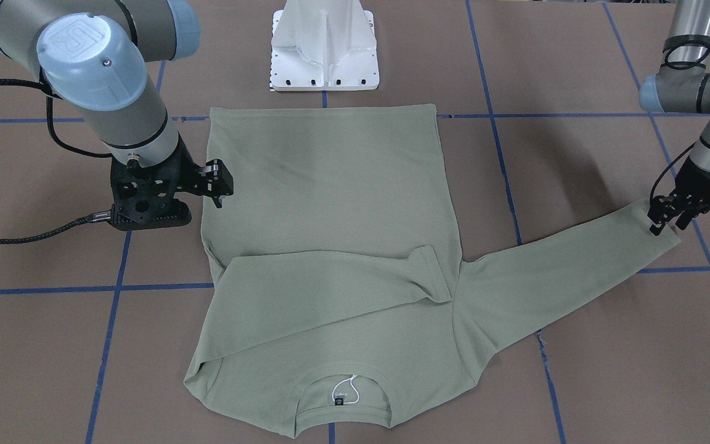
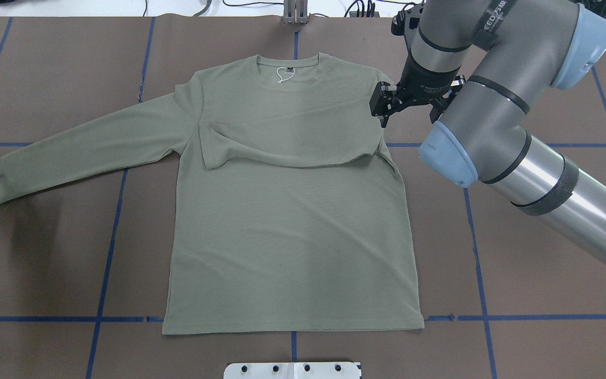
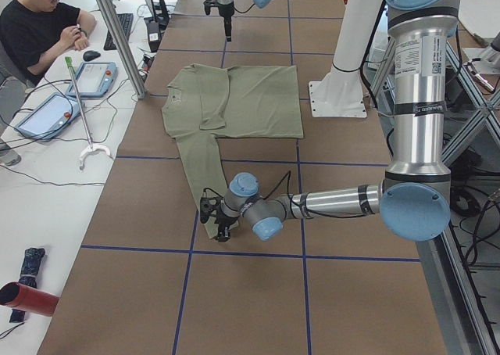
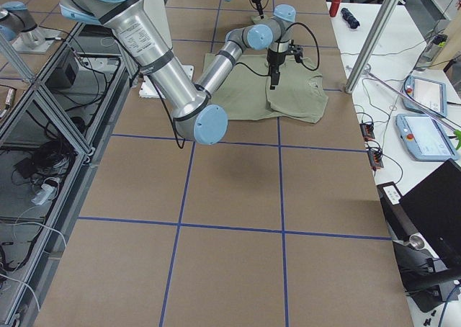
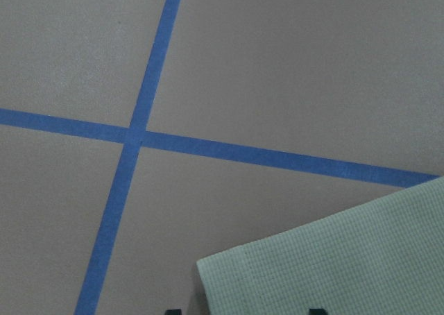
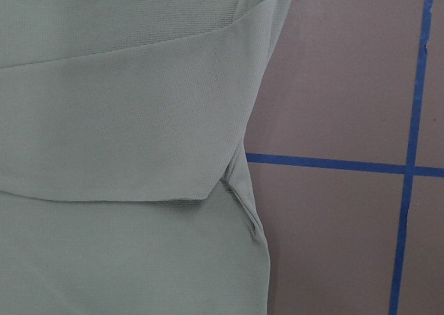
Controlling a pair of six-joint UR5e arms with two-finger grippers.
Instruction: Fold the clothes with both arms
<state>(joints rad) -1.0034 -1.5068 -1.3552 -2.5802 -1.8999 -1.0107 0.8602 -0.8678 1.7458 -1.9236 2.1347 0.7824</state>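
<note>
The left gripper (image 1: pixel 668 217) stands over the cuff (image 5: pixel 326 259) of the outstretched sleeve (image 2: pixel 87 142), close to the counter's (image 2: pixel 545 347) left end. Its wrist view shows two fingertips (image 5: pixel 173 312) well apart at the bottom of the frame, with the cuff's corner lying between them. The jaws are released and grasp nothing. Whether they touch the cloth cannot be told.

The right gripper (image 1: pixel 218 194) points down at the shirt's (image 2: pixel 292 237) right-hand edge, just beside the shoulder fold. It carries no cloth, and its jaws are fully open.

The sage-green shirt lies flat in the middle of the counter. Its hem faces the robot's edge, near the white pedestal base (image 1: pixel 324 55), and its collar faces the far edge. A white string tag (image 2: pixel 283 75) sits inside the neck. The right sleeve (image 2: pixel 292 142) is folded across the chest, and its cuff end reaches the opposite armpit. The left sleeve runs out slantwise toward the left end — spread flat on the brown surface. Blue tape lines (image 2: pixel 545 317) cross the counter in a grid.
</note>
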